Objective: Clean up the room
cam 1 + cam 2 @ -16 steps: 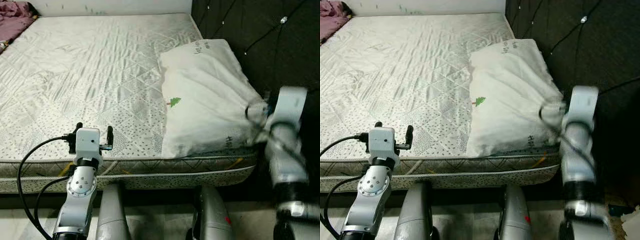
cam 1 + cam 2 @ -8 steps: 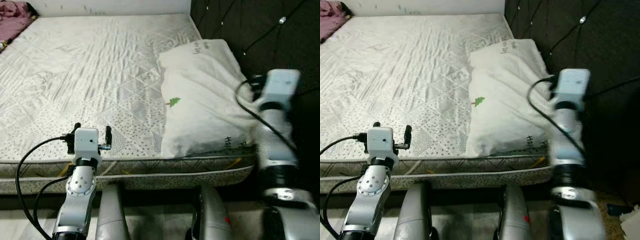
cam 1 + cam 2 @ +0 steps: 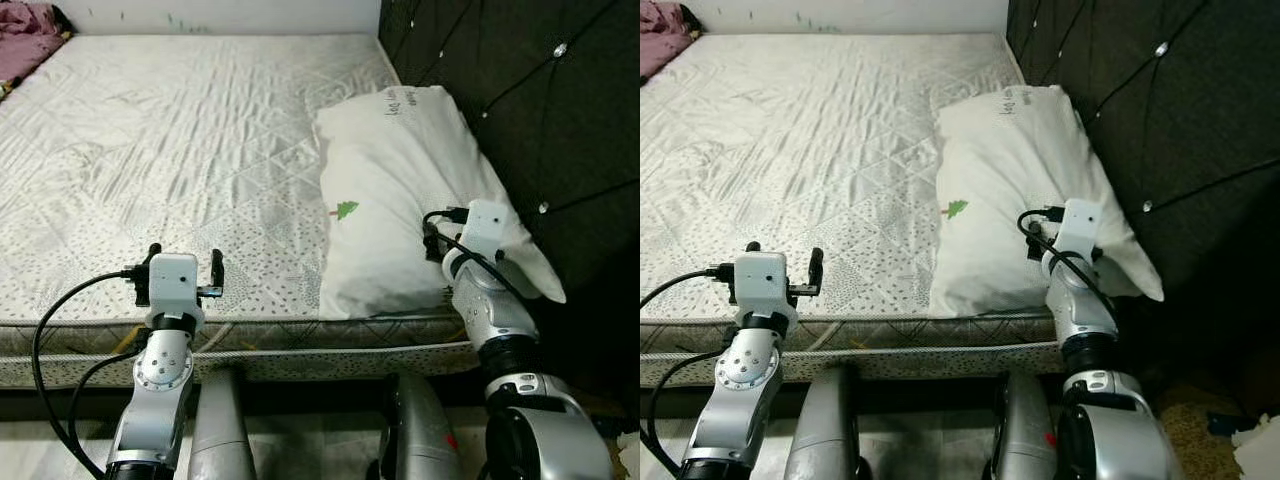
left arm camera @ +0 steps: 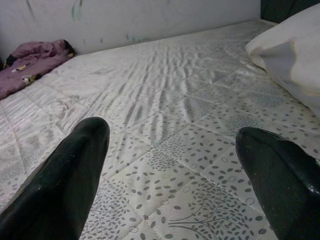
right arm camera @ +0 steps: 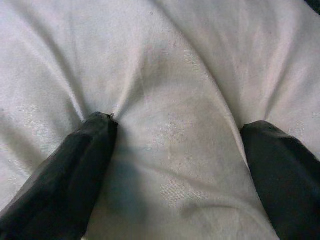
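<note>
A white pillow (image 3: 400,180) with a small green tree print lies on the right side of the mattress (image 3: 180,140), against the dark headboard. My right gripper (image 5: 177,150) is open, and its two black fingers (image 5: 75,165) press into the pillow's near end, denting the cloth. In the eye view the right gripper (image 3: 436,240) sits on the pillow near the bed's front edge. My left gripper (image 3: 186,258) is open and holds nothing; it hovers over the mattress front edge, well left of the pillow. In the wrist view the left gripper (image 4: 175,165) points across the mattress.
A crumpled purple cloth (image 4: 35,57) lies at the far left corner of the bed. The dark tufted headboard (image 3: 520,90) stands along the right side. Pale floor (image 3: 30,450) shows in front of the bed, with my legs (image 3: 225,430) below.
My right arm has swung down and left from the pillow's headboard-side corner onto its near end. That corner, bunched before, now lies spread out. The left arm has not moved.
</note>
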Robot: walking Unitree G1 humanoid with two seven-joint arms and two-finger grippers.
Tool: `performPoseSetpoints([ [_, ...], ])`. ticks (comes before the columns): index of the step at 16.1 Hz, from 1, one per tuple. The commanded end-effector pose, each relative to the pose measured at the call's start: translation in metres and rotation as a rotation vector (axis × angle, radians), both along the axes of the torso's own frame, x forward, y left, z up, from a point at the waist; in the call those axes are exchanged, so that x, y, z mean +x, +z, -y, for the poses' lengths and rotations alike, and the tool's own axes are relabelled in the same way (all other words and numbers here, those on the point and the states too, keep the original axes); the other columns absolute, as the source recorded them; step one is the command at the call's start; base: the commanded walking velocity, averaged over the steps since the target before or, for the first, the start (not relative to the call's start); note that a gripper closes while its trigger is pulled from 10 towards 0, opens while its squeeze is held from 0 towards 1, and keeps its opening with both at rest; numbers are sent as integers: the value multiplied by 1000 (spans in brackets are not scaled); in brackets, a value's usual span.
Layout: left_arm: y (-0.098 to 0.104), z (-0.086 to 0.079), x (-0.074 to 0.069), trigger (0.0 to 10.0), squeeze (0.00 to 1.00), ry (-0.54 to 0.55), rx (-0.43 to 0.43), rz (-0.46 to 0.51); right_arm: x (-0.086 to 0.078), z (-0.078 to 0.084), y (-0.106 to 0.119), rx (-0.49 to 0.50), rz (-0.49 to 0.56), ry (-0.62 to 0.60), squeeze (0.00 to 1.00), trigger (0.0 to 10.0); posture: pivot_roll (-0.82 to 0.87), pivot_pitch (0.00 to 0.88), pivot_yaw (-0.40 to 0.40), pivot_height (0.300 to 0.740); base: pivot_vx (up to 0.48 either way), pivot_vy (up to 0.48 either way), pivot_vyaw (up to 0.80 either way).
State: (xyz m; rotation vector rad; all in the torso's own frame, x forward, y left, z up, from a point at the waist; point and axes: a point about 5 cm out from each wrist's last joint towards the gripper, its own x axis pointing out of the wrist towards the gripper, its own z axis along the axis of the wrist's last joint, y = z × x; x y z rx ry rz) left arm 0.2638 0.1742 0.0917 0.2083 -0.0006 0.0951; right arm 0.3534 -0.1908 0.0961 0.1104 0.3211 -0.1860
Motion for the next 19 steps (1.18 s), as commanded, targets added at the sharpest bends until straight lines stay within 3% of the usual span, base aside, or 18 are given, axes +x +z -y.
performPoseSetpoints([
  [1, 5, 2, 4, 10000, 0, -7, 10, 27, -5, -4, -10, 33, -20, 7, 1000, 10000, 107, 0, -5, 538, 0, 0, 0],
  [3, 8, 3, 11, 10000, 0, -9, -9, 47, -1, -15, 16, 21, 154, 65, 1000, 10000, 96, 0, 7, 538, 0, 0, 0],
  [5, 14, 2, 19, 10000, 0, -8, -14, 71, -7, -39, 37, -9, 321, 204, 1000, 10000, 89, 0, 13, 538, 0, 0, 0],
  [7, 20, 3, 22, 10000, 0, -7, -27, 103, -21, -57, 43, -13, 400, 309, 1000, 10000, 85, 0, 17, 538, 0, 0, 0],
  [9, 24, 5, 22, 10000, 0, 3, -44, 146, -34, -62, 34, -1, 378, 298, 1000, 10000, 88, 0, 13, 538, 0, 0, 0],
  [10, 24, 5, 22, 10000, 0, 8, -43, 154, -40, -64, 32, 14, 379, 305, 0, 10000, 88, 0, 13, 538, 0, 0, 0],
  [12, 23, 3, 22, 10000, 0, 26, -57, 151, -44, -67, 34, 11, 404, 317, 0, 10000, 86, 0, 16, 538, 0, 0, 0],
  [15, 24, 6, 27, 10000, 0, -2, -62, 156, -33, -66, 50, -12, 463, 280, 0, 10000, 85, 0, 20, 542, 0, 0, 0],
  [19, 18, 10, 27, 10000, 0, -13, -72, 140, -29, -65, 54, -9, 464, 254, 0, 10000, 72, 0, 23, 572, 0, 0, 0],
])
